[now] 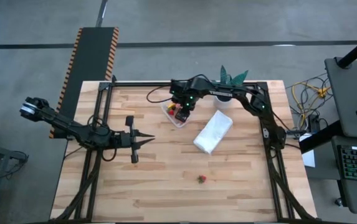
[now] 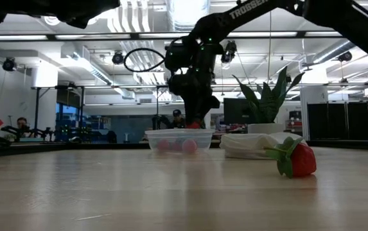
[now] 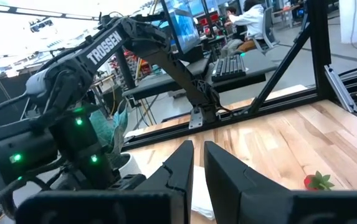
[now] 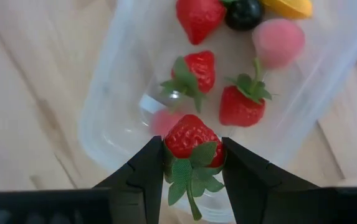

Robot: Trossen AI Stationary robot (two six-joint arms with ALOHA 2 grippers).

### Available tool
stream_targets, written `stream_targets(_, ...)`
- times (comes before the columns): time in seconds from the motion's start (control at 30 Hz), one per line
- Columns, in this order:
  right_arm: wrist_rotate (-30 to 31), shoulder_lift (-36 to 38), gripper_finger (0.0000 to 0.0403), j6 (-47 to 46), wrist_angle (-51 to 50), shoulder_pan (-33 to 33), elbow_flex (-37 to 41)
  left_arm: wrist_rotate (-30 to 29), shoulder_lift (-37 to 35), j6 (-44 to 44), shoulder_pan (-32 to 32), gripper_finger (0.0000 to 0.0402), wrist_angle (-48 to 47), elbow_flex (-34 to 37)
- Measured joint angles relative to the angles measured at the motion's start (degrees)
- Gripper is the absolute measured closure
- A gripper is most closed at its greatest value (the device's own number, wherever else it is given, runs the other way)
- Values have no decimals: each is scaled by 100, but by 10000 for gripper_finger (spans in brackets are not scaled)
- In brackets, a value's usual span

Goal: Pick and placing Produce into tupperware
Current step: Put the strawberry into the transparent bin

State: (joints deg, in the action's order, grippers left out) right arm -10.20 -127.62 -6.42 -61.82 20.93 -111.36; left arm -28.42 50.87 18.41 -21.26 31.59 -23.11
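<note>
The right tool point(image 4: 192, 163) hangs over the clear tub point(image 1: 177, 114), which sits toward the far edge of the surface point(image 1: 166, 186), about midway along it. Its fingers point(image 4: 144, 171) clamp a red strawberry point(image 4: 192, 142) by its sides, green leaves and stem pointing down between them. The berry is above the tub's near wall, not yet resting inside. Within the tub lie three more strawberries point(image 4: 194, 71), two pink pieces point(image 4: 278, 40), a dark round piece point(image 4: 243, 14) and a yellow-orange piece point(image 4: 287, 6).

A folded white cloth point(image 1: 214, 132) lies just beside the tub, toward the right edge. A green potted plant point(image 1: 231, 79) stands at the far edge, near the cloth. One strawberry point(image 1: 201, 179) lies alone near the front edge, well apart from the tub.

The left tool point(image 1: 146, 140) waits near the left edge, its fingers point(image 3: 181, 171) narrowed almost together and holding nothing.
</note>
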Motion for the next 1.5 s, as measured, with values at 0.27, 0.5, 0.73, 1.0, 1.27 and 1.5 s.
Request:
stream_targets(0.27, 429, -187, 275, 33, -271, 21, -176, 1, 5, 0, 0, 378, 11, 0)
stream_targets(0.5, 383, -193, 275, 102, -324, 21, -164, 2, 7, 0, 2, 378, 11, 0)
stream_targets(0.73, 383, -193, 251, 260, -330, 8, -152, 2, 7, 0, 1, 378, 10, -7)
stream_targets(1.0, 383, -193, 200, 260, -306, 8, -150, 4, 7, 0, 1, 378, 9, -7)
stream_targets(1.27, 385, -65, 188, 168, -411, 1, -143, 4, 7, 0, 0, 378, 9, -7)
stream_targets(1.5, 507, 470, 198, 9, -334, -349, 107, -48, 7, -7, 0, 378, 0, -7)
